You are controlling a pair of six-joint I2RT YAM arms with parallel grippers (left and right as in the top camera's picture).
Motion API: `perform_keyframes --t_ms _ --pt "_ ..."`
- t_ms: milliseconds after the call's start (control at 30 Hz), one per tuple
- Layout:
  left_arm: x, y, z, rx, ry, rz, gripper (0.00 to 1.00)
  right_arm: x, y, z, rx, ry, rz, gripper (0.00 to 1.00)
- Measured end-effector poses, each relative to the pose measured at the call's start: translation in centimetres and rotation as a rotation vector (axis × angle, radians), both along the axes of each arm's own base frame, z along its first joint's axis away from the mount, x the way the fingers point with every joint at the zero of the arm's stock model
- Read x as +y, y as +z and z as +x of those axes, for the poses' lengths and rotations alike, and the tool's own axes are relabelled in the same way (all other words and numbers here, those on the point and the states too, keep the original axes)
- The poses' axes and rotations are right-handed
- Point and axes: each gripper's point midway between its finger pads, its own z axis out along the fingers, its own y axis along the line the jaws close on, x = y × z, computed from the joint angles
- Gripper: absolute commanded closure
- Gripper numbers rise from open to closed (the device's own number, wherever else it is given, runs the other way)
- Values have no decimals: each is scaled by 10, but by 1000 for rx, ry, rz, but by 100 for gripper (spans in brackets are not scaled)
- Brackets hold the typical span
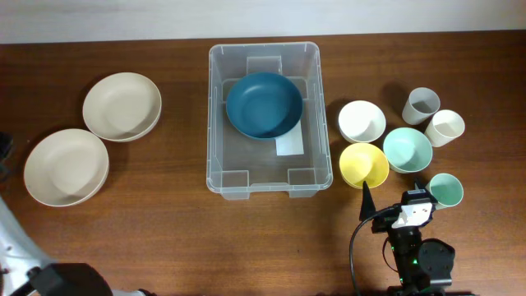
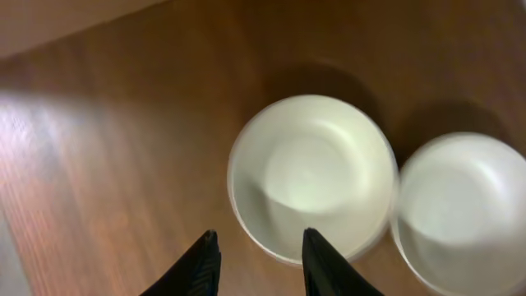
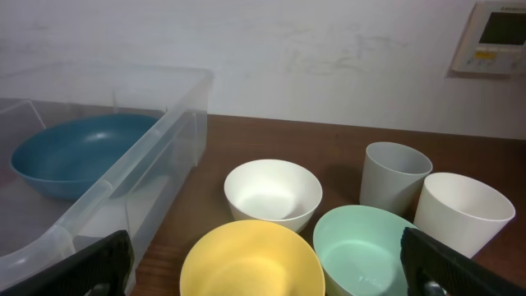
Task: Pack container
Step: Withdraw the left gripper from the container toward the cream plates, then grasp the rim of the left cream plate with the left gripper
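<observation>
Container (image 1: 246,160) sits mid-surface, long side running away from me, clear walls, white label (image 1: 289,145) on the base toward its right side. One dark blue bowl (image 1: 264,104) lies inside it, in the far half, upright. Brown wooden surface (image 1: 164,230) all around. To the container's left, well apart from it: two wide cream bowls, the far one (image 1: 122,107) and the near one (image 1: 66,167), rims touching or nearly so. To its right, a close cluster: small white bowl (image 1: 362,120), yellow bowl (image 1: 363,164), mint bowl (image 1: 407,150), grey cup (image 1: 422,104), off-white cup (image 1: 445,127), mint cup (image 1: 445,190). Left hand (image 2: 260,247) hangs over the edge of one cream bowl, fingers parted a little with nothing between them; I cannot tell which of the two bowls. Right hand (image 3: 271,263) is spread wide and empty, on the near side of the yellow bowl, facing the cluster, container off to its left.
</observation>
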Motion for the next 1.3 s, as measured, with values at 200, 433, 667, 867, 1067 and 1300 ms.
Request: perform_keyframes --t_ms 200,433,667,867,1067,1300 --pt "26 -51 -31 29 130 -73 36 0 0 0 0 0 0 1" --pt "23 -111 -28 44 113 -171 36 0 0 0 0 0 0 1" --pt "20 -144 -21 51 83 -219 36 0 0 0 0 0 1 1" --pt "15 -164 -12 37 34 -266 36 0 0 0 0 0 0 1" --pt "13 -188 -10 68 21 -318 36 0 0 0 0 0 0 1" --pt "13 -209 -8 92 19 -351 41 0 0 0 0 0 0 1"
